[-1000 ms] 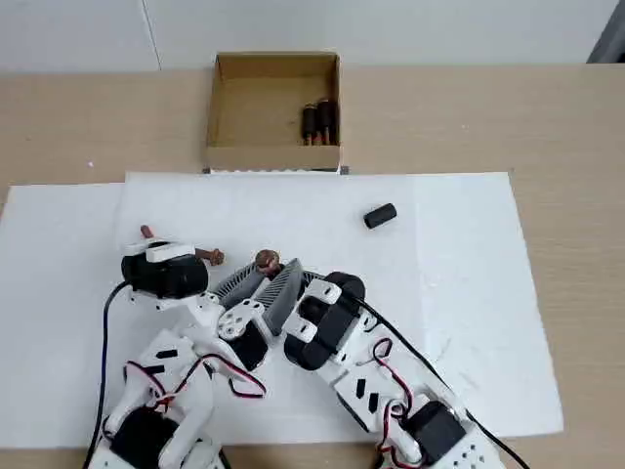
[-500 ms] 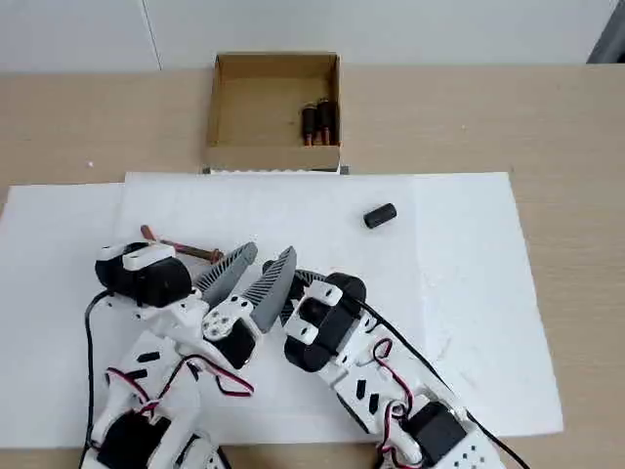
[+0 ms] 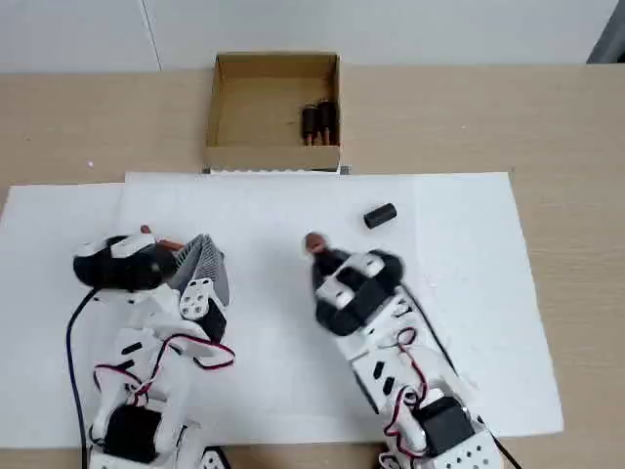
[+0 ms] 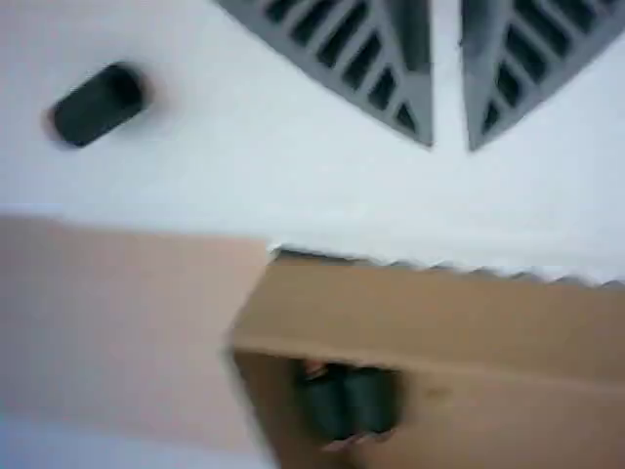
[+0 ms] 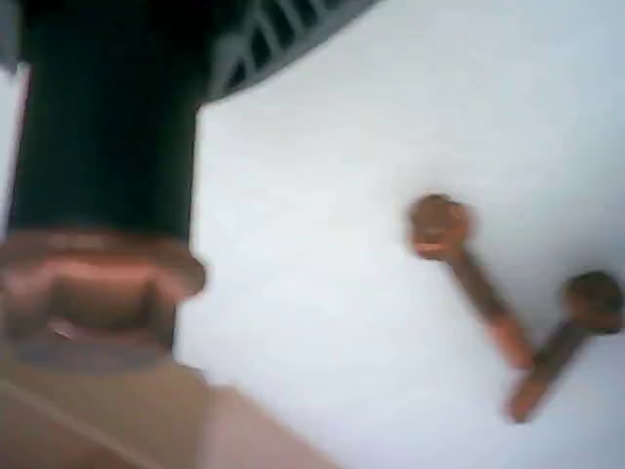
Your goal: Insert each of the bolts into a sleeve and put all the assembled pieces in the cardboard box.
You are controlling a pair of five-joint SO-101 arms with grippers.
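An assembled piece (image 3: 314, 243), a copper bolt seated in a black sleeve, is clamped in the right tool (image 3: 324, 260), which is closed around the sleeve. It is held over the white sheet (image 3: 459, 293), well in front of the cardboard box (image 3: 220, 107), about level with the box's right wall. Two finished pieces (image 3: 319, 122) are laid against that wall inside the box. A loose sleeve (image 3: 381, 215) is lying on the sheet, near the box's front right corner. Two bare bolts (image 5: 479, 293) are lying tip to tip, well in front of the box and to its left. The left tool (image 4: 449, 142) is kept narrowly parted and empty, in front of the box's left side.

The piece is judged light and rigid. The smooth bolt could slide out if tipped head-down, so it is best gripped across the sleeve's middle and kept level.
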